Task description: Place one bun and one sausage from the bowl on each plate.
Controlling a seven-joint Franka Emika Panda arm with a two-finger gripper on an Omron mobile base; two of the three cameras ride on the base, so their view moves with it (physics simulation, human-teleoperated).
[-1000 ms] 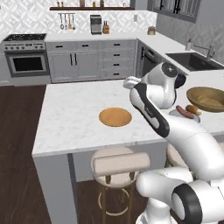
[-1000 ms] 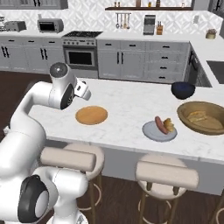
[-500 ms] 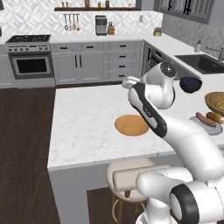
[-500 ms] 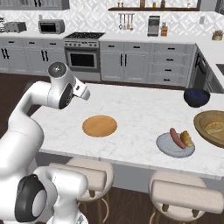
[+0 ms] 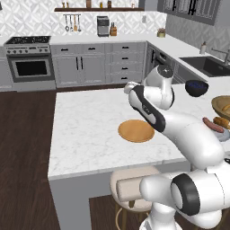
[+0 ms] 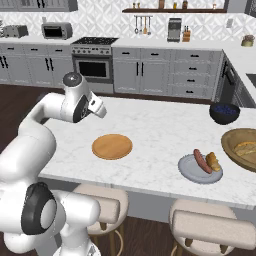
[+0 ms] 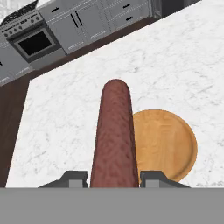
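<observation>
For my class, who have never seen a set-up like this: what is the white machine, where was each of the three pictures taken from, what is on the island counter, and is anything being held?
This is a rendered kitchen. The white machine is a robot arm on a driving base. Two pictures come from cameras on that base, behind the arm to its left and right; the third looks along its hand.

On the marble counter lie an empty orange-brown plate, a grey plate already carrying a bun and a sausage, a wooden bowl with more food, and a small dark bowl.

In the hand view, the gripper is closed on a second sausage, above the counter near the orange-brown plate.
</observation>
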